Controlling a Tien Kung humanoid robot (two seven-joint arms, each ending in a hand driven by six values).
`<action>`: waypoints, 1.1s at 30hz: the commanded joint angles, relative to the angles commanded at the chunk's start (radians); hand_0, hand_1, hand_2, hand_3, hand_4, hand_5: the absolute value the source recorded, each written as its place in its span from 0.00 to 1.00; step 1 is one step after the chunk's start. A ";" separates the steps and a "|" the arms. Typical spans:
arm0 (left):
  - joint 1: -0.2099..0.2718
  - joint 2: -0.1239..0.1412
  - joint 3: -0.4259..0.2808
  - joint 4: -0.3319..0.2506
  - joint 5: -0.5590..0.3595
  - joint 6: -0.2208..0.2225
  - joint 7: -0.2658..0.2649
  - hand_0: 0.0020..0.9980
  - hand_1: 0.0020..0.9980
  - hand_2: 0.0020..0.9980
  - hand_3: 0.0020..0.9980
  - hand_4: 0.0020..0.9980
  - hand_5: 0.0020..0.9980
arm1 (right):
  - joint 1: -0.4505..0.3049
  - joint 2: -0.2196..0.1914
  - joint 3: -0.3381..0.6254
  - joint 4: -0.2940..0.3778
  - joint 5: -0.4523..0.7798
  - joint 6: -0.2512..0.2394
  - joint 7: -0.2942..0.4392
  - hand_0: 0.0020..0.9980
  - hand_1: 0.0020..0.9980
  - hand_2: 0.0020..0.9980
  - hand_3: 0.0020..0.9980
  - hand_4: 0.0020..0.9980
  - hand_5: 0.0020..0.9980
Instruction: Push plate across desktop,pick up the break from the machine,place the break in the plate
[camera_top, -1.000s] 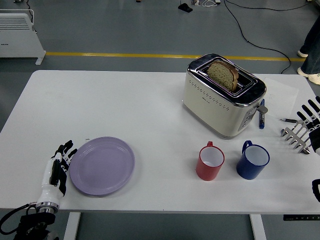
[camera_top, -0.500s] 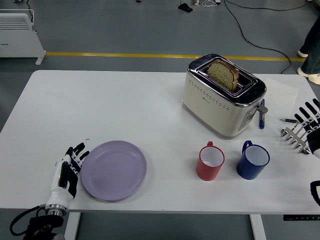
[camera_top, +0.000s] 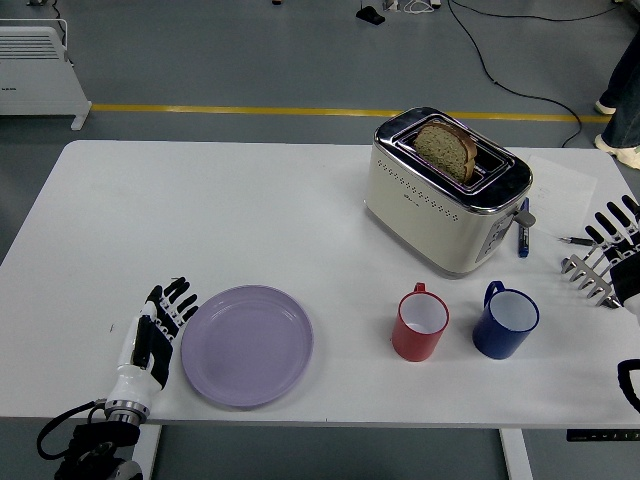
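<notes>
Lilac plate (camera_top: 247, 346) lies near the surface (camera_top: 200, 220) front edge, left robot hand (camera_top: 158, 328) flat-fingered against its left rim, holding nothing. Open room extends rightward to the red mug (camera_top: 419, 324). Bread (camera_top: 446, 148) stands in the toaster (camera_top: 447, 190).

Single head view, high on the robot's side, facing forward and down.
It sits far enough back to take in most of the white surface (camera_top: 200, 200), near edge along the bottom, grey floor (camera_top: 250, 60) beyond the far edge; the left arm enters from the lower left corner, the right hand from the right edge. No second view shares the scene.
</notes>
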 joint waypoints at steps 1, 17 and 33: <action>-0.001 0.000 0.001 0.002 -0.002 -0.002 0.001 0.79 0.81 0.85 0.79 0.53 1.00 | 0.000 0.000 0.001 0.000 0.000 0.000 0.000 0.73 0.69 0.71 0.70 0.48 0.45; -0.035 0.000 0.041 0.034 -0.049 -0.044 0.025 0.78 0.81 0.84 0.79 0.53 1.00 | 0.003 0.001 0.005 0.002 0.000 -0.002 0.000 0.73 0.69 0.71 0.70 0.48 0.45; -0.079 0.021 0.144 0.040 -0.072 -0.055 0.032 0.77 0.80 0.84 0.78 0.53 1.00 | 0.005 0.004 0.005 0.001 0.001 -0.002 0.001 0.73 0.69 0.71 0.69 0.48 0.45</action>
